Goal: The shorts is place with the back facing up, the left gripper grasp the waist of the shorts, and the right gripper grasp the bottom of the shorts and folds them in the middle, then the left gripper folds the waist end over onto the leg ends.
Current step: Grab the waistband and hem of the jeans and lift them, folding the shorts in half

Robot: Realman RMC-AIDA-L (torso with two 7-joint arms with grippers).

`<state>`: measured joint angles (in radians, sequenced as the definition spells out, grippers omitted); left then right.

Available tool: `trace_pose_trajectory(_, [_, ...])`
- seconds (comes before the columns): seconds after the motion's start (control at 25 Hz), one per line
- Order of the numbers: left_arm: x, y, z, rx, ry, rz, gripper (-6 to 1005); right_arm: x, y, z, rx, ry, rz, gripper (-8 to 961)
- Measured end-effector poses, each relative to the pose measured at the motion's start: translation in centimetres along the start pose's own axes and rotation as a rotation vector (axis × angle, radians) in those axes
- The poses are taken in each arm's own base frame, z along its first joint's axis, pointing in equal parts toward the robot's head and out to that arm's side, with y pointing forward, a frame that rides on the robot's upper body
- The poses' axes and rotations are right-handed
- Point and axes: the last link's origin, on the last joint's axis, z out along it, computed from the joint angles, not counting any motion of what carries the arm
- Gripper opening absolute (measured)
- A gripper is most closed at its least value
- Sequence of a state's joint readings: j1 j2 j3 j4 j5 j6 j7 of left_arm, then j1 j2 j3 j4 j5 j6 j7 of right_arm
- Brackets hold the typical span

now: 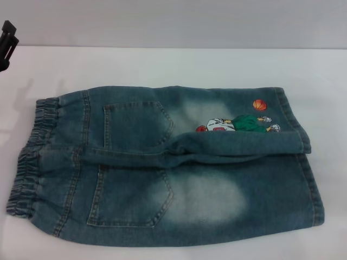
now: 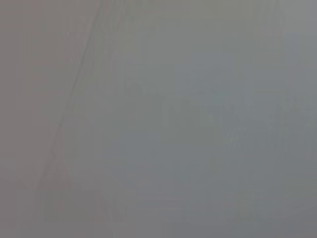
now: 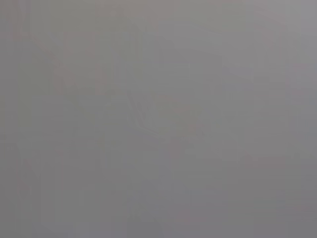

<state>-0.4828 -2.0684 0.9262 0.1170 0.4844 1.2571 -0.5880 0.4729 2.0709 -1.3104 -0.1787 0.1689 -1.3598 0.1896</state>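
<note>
Shorts [image 1: 162, 168] flat, back up: soft, floppy denim, best pinched at ruffled waist [image 1: 27, 157] and stitched leg hems [image 1: 312, 179]; left gripper [image 1: 7, 43] jaw state indeterminable.

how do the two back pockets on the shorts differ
The far pocket looks smaller, and a ridge of bunched denim covers its lower edge; the near pocket looks larger and lies flat, its whole outline showing. A faded pale patch reaches over the near pocket's right corner, while the far pocket stays darker. Both are stitched patch pockets on the shorts, pointing toward the leg ends.
</note>
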Motion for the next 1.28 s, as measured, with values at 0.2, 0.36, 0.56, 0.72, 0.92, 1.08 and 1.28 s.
trace_pose_trajectory(0.2, [0.4,0.1,-0.2,-0.031,0.018,-0.098,830,-0.5,-2.1,-2.1,0.074,-0.031,-0.003,534])
trace_pose_trajectory(0.36, [1.5,0.2,-0.4,-0.087,0.055,-0.183,829,-0.3,-2.6,-2.8,0.093,-0.021,0.021,534])
trace_pose_trajectory(0.56, [3.3,0.7,-0.8,-0.240,0.034,-0.315,829,0.0,-2.4,-2.7,0.089,-0.001,0.025,533])
trace_pose_trajectory(0.72, [4.6,0.9,-1.0,-0.355,-0.012,-0.374,829,0.1,-1.8,-2.2,0.072,-0.003,0.031,534])
trace_pose_trajectory(0.92, [6.3,0.8,-1.5,-0.540,-0.160,-0.441,829,0.1,-1.2,-1.7,0.053,-0.008,0.042,534])
trace_pose_trajectory(1.08, [6.6,0.6,-2.2,-0.612,-0.287,-0.461,829,0.1,-0.7,-1.4,0.042,-0.005,0.049,534])
trace_pose_trajectory(1.28, [5.8,0.5,-3.2,-0.669,-0.490,-0.459,829,0.6,-0.4,-0.9,0.040,0.022,0.054,534])
